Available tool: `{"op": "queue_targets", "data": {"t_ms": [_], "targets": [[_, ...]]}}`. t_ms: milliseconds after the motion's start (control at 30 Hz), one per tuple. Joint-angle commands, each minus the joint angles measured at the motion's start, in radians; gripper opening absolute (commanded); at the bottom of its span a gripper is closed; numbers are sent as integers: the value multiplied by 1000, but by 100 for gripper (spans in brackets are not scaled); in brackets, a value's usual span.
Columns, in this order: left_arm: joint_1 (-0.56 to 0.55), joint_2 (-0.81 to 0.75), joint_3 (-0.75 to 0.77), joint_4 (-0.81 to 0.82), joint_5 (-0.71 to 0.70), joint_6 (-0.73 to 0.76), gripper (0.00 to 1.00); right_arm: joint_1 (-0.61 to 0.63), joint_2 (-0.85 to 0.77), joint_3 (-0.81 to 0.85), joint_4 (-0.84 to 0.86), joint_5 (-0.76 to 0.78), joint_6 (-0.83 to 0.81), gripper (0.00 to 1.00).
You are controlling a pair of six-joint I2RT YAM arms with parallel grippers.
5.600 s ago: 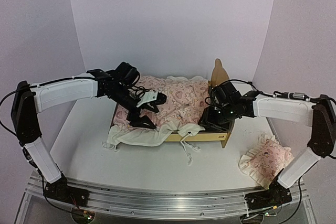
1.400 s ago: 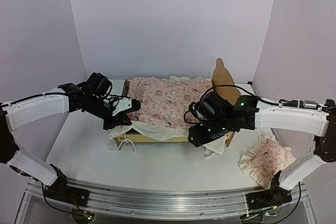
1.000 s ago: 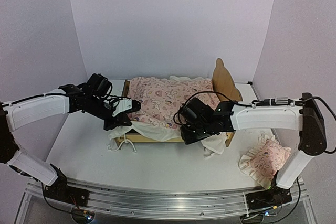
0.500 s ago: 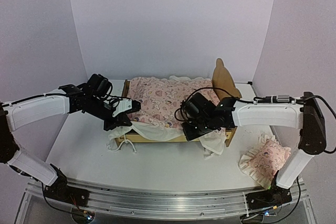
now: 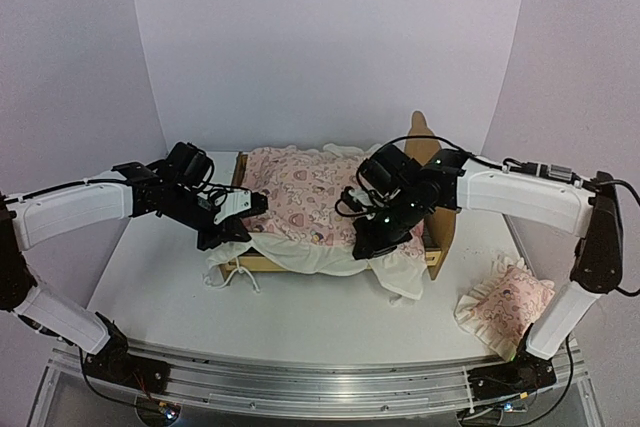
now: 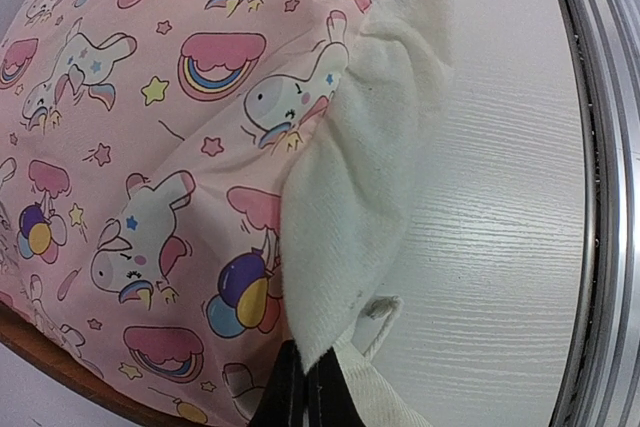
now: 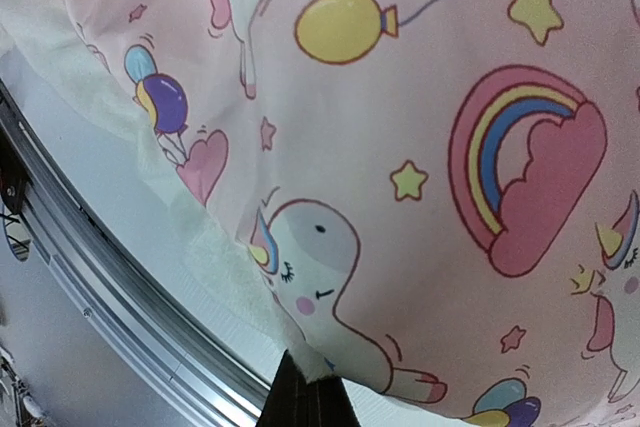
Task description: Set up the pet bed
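Note:
The pet bed (image 5: 441, 235) is a light plywood frame with an eared headboard (image 5: 422, 135) at its right end. The pink printed cover (image 5: 300, 192) with a cream ruffle lies draped over the bed and hangs over the front rail. My left gripper (image 5: 240, 221) is at the bed's left front corner. In the left wrist view the left gripper (image 6: 303, 399) is shut on the cream ruffle (image 6: 350, 207). My right gripper (image 5: 366, 245) holds the cover's front right edge raised. In the right wrist view the right gripper (image 7: 306, 403) is shut on the cover's hem (image 7: 420, 147).
A small pink ruffled pillow (image 5: 505, 307) lies on the table at the right front, beside the right arm's base. A white drawstring (image 5: 245, 277) trails from the ruffle onto the table. The aluminium rail (image 5: 300, 379) runs along the near edge.
My right gripper has shut on the cover's front edge and risen up and in towards the middle of the bed, lifting the cloth. The left arm has moved to the bed's left front corner.

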Motion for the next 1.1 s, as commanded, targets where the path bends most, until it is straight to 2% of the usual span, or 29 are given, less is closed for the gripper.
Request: {"op": "queue_targets", "data": {"t_ms": [0, 100, 133, 233, 333, 367, 500, 600, 700, 800, 867, 1000, 1067], "targets": [[5, 2, 0, 16, 7, 8, 0, -37, 31, 37, -135, -46, 14, 2], [5, 6, 1, 7, 9, 11, 3, -43, 15, 38, -139, 44, 26, 26], [5, 7, 1, 1, 13, 11, 12, -43, 17, 49, -138, 44, 23, 31], [5, 5, 3, -13, 29, 11, 41, -30, 25, 83, -133, 71, 8, 35], [5, -15, 11, -39, 50, 2, 55, 40, 11, 85, -59, 173, -51, 35], [5, -23, 17, -47, 56, -9, 59, 76, 1, 72, -3, 202, -70, 36], [5, -77, 34, -95, 61, -55, 71, 187, -46, -166, 540, 169, -128, 41], [14, -153, 27, -137, 48, -84, 81, 265, 25, -278, 909, 193, -150, 47], [41, -252, -9, -183, 18, -85, 91, 310, 166, -235, 1037, 214, -158, 50], [105, -339, -79, -215, -24, -34, 96, 327, 286, -178, 1124, 220, -141, 52], [176, -378, -142, -228, -39, 39, 95, 329, 344, -151, 1183, 243, -119, 52], [354, -333, -280, -191, -14, 193, 88, 329, 448, -106, 1226, 324, -99, 53], [368, -277, -329, -114, -49, 246, 87, 328, 493, -83, 1239, 355, -95, 54]]}}
